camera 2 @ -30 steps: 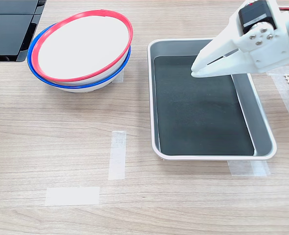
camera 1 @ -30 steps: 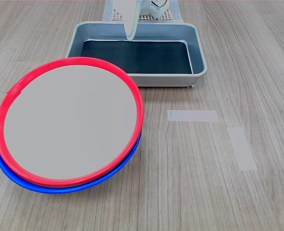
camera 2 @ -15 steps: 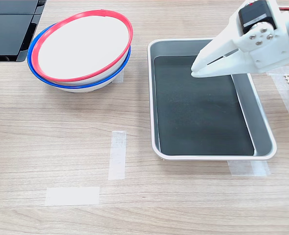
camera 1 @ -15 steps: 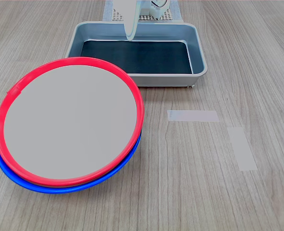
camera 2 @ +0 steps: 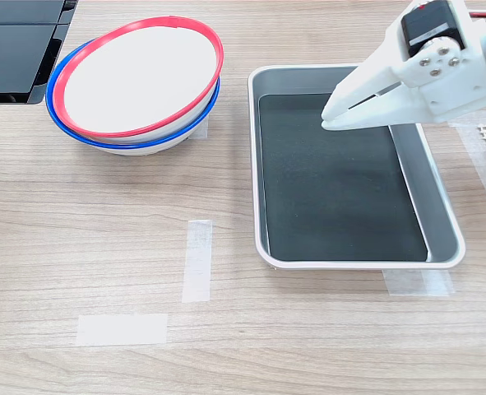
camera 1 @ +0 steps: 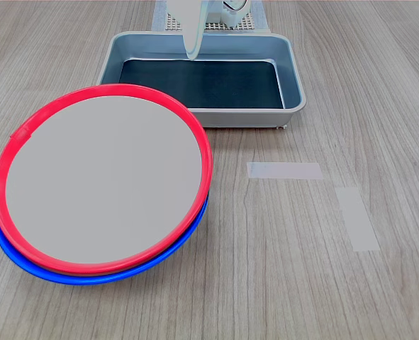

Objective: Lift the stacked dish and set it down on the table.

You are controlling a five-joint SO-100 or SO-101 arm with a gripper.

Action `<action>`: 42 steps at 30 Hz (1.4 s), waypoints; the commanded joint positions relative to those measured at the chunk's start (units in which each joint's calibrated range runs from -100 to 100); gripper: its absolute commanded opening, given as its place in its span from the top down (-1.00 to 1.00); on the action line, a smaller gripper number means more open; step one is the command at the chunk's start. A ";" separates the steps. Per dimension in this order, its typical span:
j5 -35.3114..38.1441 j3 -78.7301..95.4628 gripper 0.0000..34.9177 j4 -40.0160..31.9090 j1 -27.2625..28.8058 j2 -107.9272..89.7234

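A red-rimmed dish (camera 2: 140, 76) nests, slightly tilted, atop a blue-rimmed plate (camera 2: 86, 136) on the wooden table (camera 2: 103, 247), so lifting means separating the two. The white gripper (camera 2: 328, 120) hangs empty above the grey tray (camera 2: 255, 164), jaws pressed nearly together. The dish sits beyond the tray's left wall in the second exterior view, well apart from the gripper.

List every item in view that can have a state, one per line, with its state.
Red-rimmed dish: stacked on the blue-rimmed one, not lifted, nothing in it.
Blue-rimmed dish: under the red one, resting on the table.
Grey tray: flat on the table, nothing in it.
Claw: jaws closed, holding nothing, above the tray, apart from the dishes.
Tape strips: stuck flat on the table, bare.
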 commanded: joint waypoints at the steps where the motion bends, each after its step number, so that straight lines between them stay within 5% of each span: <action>1: -0.05 0.00 0.98 0.19 0.32 -0.26; 8: 1.27 0.00 0.98 0.28 -1.66 -0.34; 9: 0.59 0.00 0.75 0.28 -0.53 -0.34; 10: 0.10 0.00 0.98 0.28 0.32 -0.26; 17: 5.91 -3.73 0.96 -4.10 2.29 5.89; 22: 7.67 -19.30 0.48 -5.67 4.84 26.27; 29: 8.84 -38.32 0.09 -5.67 4.74 47.59; 36: 10.01 -51.62 -0.04 -7.90 6.62 67.12; 42: 10.99 -58.72 0.04 -9.38 7.85 79.23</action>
